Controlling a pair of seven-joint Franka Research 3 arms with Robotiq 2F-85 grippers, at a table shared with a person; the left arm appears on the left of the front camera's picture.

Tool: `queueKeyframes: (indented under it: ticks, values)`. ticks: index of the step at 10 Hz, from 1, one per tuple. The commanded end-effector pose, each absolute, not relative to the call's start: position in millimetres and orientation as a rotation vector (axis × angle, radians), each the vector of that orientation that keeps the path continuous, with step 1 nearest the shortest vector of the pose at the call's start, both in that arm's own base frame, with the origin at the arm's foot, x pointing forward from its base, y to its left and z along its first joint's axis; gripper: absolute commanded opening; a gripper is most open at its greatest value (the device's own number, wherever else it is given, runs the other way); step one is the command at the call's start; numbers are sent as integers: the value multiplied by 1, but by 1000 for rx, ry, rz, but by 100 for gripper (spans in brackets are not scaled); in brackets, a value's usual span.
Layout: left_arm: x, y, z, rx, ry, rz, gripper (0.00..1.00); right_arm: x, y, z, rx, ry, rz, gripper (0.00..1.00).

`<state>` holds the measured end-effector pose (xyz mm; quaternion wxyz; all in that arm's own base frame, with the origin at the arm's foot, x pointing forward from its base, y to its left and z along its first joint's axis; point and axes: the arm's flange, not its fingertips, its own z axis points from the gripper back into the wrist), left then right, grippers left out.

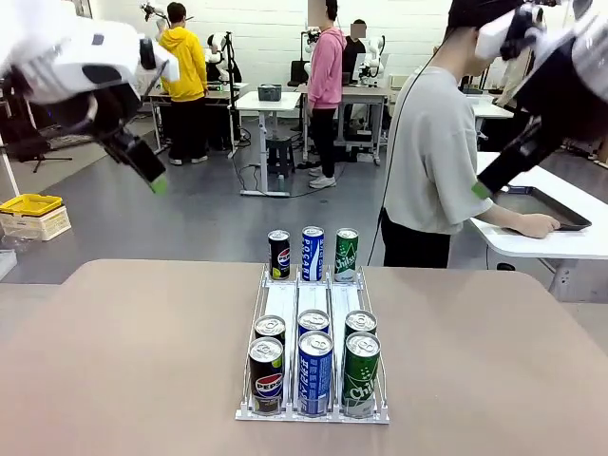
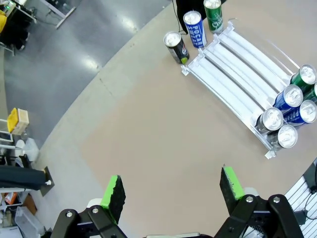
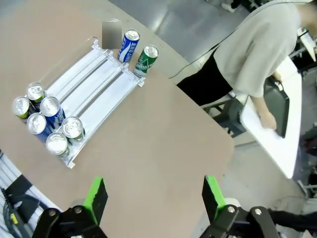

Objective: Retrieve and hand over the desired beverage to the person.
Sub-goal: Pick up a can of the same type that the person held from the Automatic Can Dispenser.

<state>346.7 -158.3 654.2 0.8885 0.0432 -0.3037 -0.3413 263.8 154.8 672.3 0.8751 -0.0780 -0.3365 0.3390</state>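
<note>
**Both grippers hang wide open above a rack of upright cans**

The left gripper [image 2: 171,182] hovers high over the tan table [image 1: 142,361]. Its green-padded fingers [image 2: 114,191] are spread far apart with nothing between them. The right gripper [image 3: 153,190] is raised in the same way on the other side, fingers wide and empty.

In the middle of the table lies a clear three-lane rack [image 1: 313,296]. Its long axis runs from the robot's edge toward the far side. Six cans sit at its near end, two per lane: black Pepsi cans [image 1: 267,375] in the left lane, blue cans [image 1: 314,372] in the middle and green cans [image 1: 361,373] on the right. A far row [image 1: 313,253] of three more, one of each colour in the same order, stands at the rack's far end. Every can is upright, its long axis vertical, pull-tab top upward and label toward the robot's side.

The person [image 1: 437,152] in the grey T-shirt stands beyond the far edge, well apart from the cans. They are turned sideways toward a white side table [image 1: 541,249]. One hand [image 1: 537,225] rests on it just beside a dark flat slab [image 1: 570,217].
</note>
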Motion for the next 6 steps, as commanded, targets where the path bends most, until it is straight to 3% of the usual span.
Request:
queueKeyframes:
  ticks: [1,5,6]
  values:
    - [338,-161,658,104,-675,-704,100,269,148,658,-137,-707,698,100]
    - [343,-161,662,92,-645,-714,100,267,151,666,-154,-694,702,100]
    - [342,-137,675,-54,-570,-791,100,262,116,666,47,-696,808,100]
